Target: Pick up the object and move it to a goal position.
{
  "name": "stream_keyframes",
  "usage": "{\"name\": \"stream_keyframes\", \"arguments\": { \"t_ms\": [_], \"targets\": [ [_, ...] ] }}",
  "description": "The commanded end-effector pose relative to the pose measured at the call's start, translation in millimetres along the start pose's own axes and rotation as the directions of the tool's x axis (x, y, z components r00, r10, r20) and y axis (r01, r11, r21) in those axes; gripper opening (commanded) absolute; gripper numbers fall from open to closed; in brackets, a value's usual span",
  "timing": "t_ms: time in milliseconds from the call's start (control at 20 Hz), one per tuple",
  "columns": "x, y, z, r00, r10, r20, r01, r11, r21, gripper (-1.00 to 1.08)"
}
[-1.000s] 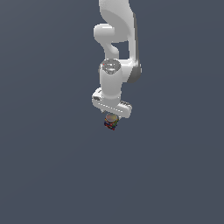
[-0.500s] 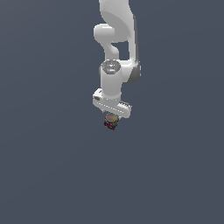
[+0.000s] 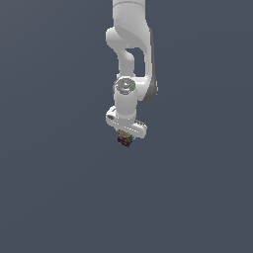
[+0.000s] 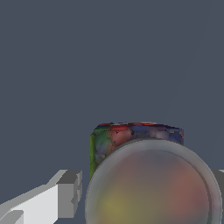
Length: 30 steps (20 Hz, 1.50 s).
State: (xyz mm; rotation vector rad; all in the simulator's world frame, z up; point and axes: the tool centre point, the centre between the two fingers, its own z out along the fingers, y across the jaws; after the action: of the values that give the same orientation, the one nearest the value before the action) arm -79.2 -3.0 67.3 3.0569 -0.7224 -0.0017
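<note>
So the arm's white hand (image 3: 125,140) is open over the little mosaic cube (image 3: 125,141), which sits right under it. Pointing straight down probably keeps the hand square for gripping it and carrying it to the goal, which isn't visible.

White arm (image 3: 129,59) and white gripper (image 3: 125,139); cube (image 4: 131,135) was mottled red, blue and green; its flat, round translucent top (image 4: 153,183) glowed yellow-red; background (image 3: 49,148) was uniform slate grey.

I see arm (image 3: 129,59): glossy white rounded links | grey round joint cap (image 3: 124,86) | gripper (image 3: 125,137): white crossbar, grey finger pads (image 4: 70,194)
</note>
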Motion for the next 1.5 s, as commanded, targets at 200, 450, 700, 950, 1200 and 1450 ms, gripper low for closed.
{"name": "stream_keyframes", "arguments": {
  "t_ms": [200,450,700,950,1200,1450],
  "targets": [
    [1,0,9,1.000,0.001,-0.001,-0.001,1.000,0.001,-1.00],
    [1,0,9,1.000,0.001,-0.001,-0.001,1.000,0.001,-1.00],
    [0,-1,8,1.000,0.000,-0.001,0.000,1.000,0.002,-1.00],
    [-1,-1,3,1.000,0.000,-0.001,0.000,1.000,0.002,-1.00],
    [-5,0,-15,1.000,0.000,-0.001,0.000,1.000,0.002,-1.00],
    [-11,1,-43,1.000,0.001,-0.001,-0.001,1.000,0.002,-1.00]
  ]
}}
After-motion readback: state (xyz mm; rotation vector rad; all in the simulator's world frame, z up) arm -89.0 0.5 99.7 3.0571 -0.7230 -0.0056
